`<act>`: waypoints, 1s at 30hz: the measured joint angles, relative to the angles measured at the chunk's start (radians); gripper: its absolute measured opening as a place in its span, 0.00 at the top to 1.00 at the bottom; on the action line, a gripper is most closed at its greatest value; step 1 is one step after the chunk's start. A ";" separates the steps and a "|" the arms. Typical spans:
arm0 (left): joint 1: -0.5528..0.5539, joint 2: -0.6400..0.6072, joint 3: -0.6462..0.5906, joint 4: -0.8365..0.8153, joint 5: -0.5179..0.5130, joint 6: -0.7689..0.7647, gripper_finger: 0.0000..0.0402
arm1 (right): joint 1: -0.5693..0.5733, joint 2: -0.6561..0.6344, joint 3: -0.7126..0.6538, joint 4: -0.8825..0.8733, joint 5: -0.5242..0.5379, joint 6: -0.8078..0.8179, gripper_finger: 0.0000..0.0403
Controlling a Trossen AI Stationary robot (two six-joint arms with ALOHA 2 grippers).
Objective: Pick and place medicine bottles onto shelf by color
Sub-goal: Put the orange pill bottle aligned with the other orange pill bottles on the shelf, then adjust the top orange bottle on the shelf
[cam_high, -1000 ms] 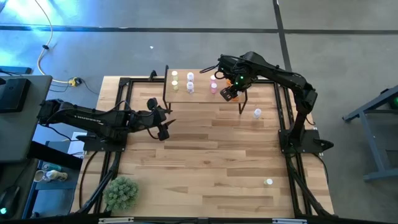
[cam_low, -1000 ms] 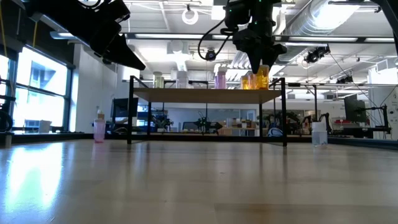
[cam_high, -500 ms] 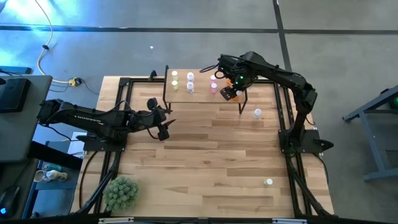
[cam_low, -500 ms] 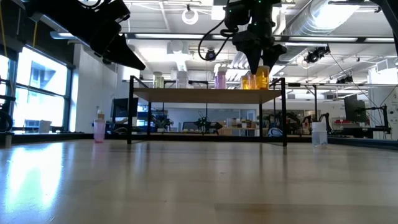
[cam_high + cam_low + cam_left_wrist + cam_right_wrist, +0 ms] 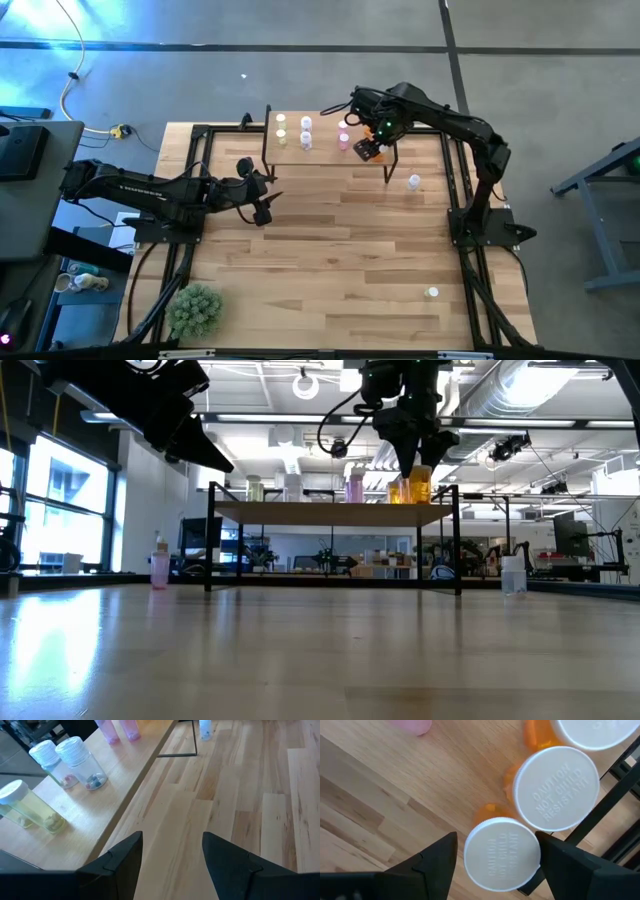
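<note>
The shelf point(image 5: 320, 153) stands at the table's far side and carries yellow-green bottles point(image 5: 30, 810), lavender bottles point(image 5: 75, 762), pink bottles point(image 5: 343, 141) and orange bottles point(image 5: 412, 487) in groups. My right gripper point(image 5: 497, 857) hangs open over the shelf's right end, pointing down. Its fingers stand on either side of the white cap of the nearest orange bottle point(image 5: 502, 852), which rests upright on the shelf beside two other orange ones. My left gripper point(image 5: 172, 865) waits open above the table, in front of the shelf's left end, with nothing between its fingers.
A pale bottle point(image 5: 413, 182) stands on the table to the right of the shelf, and another bottle point(image 5: 432, 293) stands near the front right corner. A pink bottle point(image 5: 160, 568) stands on the table at the left. A spiky green plant point(image 5: 195, 308) sits at the front left.
</note>
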State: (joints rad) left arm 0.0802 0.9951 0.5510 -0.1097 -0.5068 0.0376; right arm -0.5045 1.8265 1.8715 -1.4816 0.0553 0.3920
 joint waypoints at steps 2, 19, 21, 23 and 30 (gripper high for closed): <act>0.000 0.000 0.000 0.000 0.000 0.000 0.51 | 0.000 -0.005 0.000 -0.003 0.001 0.000 0.36; 0.000 0.000 0.000 0.000 0.000 0.000 0.51 | 0.000 -0.069 0.001 0.004 0.001 -0.010 0.36; 0.000 0.000 0.000 0.000 0.000 0.000 0.51 | 0.000 -0.084 0.001 0.011 0.001 -0.012 0.36; 0.000 0.000 0.000 0.001 0.000 0.000 0.51 | 0.000 -0.100 0.001 0.019 0.001 -0.018 0.36; 0.000 0.000 0.000 0.001 -0.001 0.001 0.51 | -0.013 -0.138 0.001 0.058 0.206 -0.035 0.36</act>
State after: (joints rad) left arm 0.0800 0.9951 0.5510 -0.1089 -0.5079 0.0383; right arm -0.5173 1.6886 1.8729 -1.4235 0.2617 0.3569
